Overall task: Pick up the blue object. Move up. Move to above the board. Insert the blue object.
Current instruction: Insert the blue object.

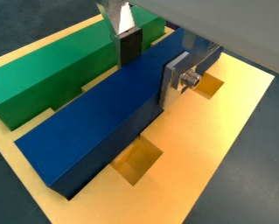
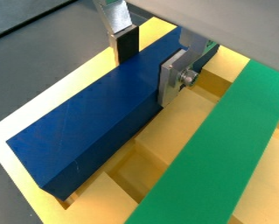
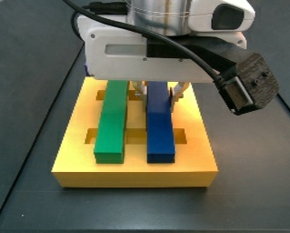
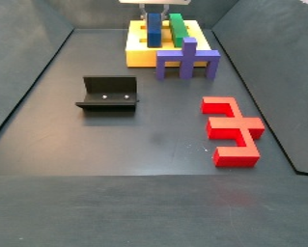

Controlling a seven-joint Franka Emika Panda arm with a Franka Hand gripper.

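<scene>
In a wrist view, the blue bar (image 1: 101, 122) lies lengthwise in a groove of the yellow board (image 1: 218, 153), beside the green bar (image 1: 54, 70); the gripper (image 1: 151, 57) straddles its far end, silver fingers (image 1: 177, 79) pressed against both long sides, jaws closed on it. In a side view, the bar (image 3: 159, 127) sits seated parallel to the green bar (image 3: 111, 123) beneath the gripper (image 3: 162, 91). In a side view, a red piece (image 4: 234, 130) lies nearest, then the fixture (image 4: 108, 94) and a purple block (image 4: 188, 63) in front of the board (image 4: 141, 53).
</scene>
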